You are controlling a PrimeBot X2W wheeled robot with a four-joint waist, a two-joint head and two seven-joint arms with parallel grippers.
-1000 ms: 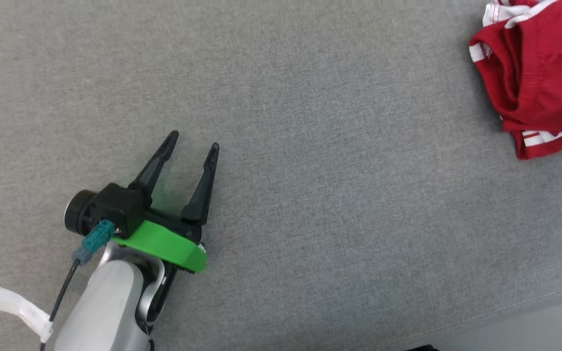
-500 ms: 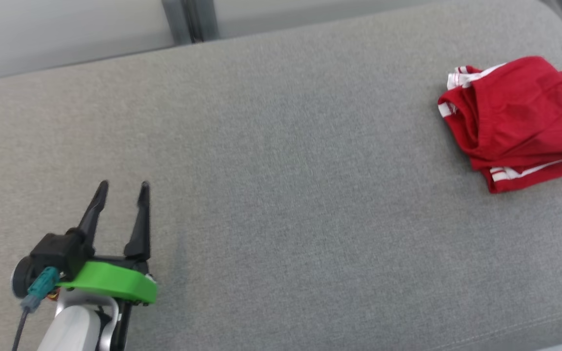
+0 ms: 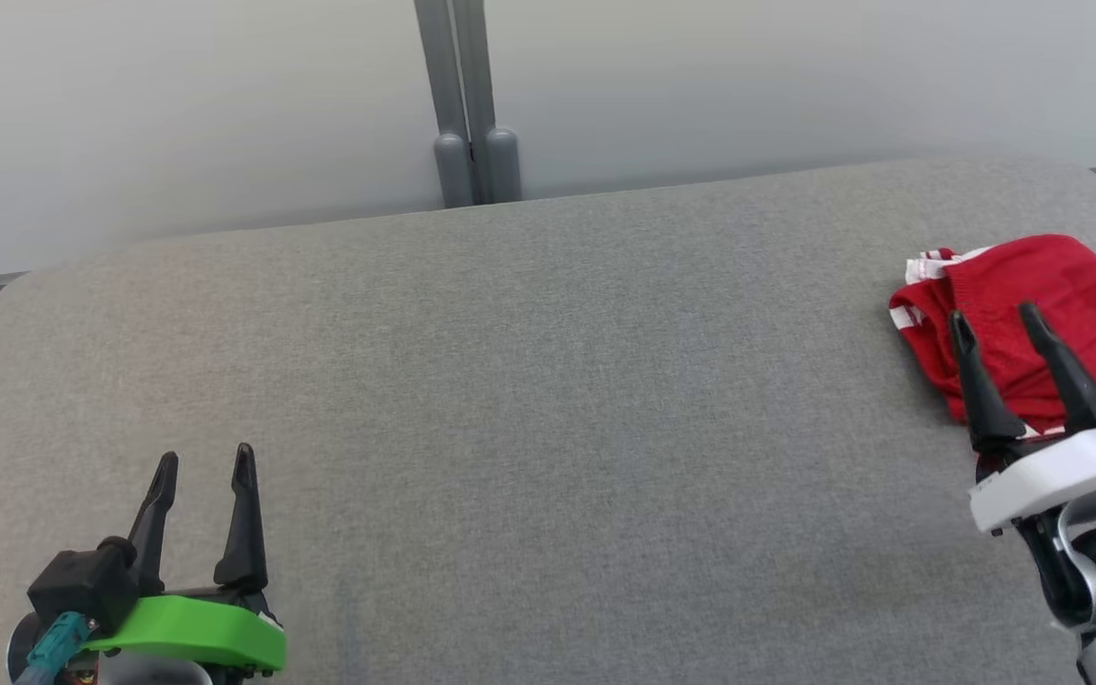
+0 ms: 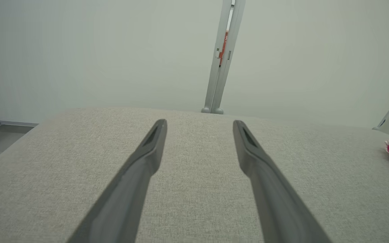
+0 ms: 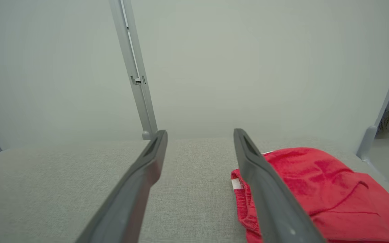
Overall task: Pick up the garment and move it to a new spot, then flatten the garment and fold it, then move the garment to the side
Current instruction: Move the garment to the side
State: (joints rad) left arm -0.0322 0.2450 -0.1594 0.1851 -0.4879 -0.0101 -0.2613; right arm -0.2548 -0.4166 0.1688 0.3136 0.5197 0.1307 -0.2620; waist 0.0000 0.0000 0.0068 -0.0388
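So the red garment (image 3: pixel 1052 285) with white stripe trim (shorts, I think) sits in a compact, layered bundle at the right end of the grey fabric-covered table (image 3: pixel 548 381), close to the far right corner. It's not spread flat. Honestly this fits two readings: a rumpled heap waiting to be dealt with, or a rough fold already parked at the side. I can't call it from here.

The right tool (image 3: pixel 993 316) is just at the bundle's near-left edge, fingers spread wide with nothing between them. It's not touching cloth but hanging above it. The left tool (image 3: pixel 205 455) is way off by the near left corner, also wide open and empty.

What worries me is how close that right tool is. Coming down and drifting sideways could catch a loose top layer and drag the bundle apart, or shove it toward the right edge, which is near. The fingertips could also snag the table's fabric.
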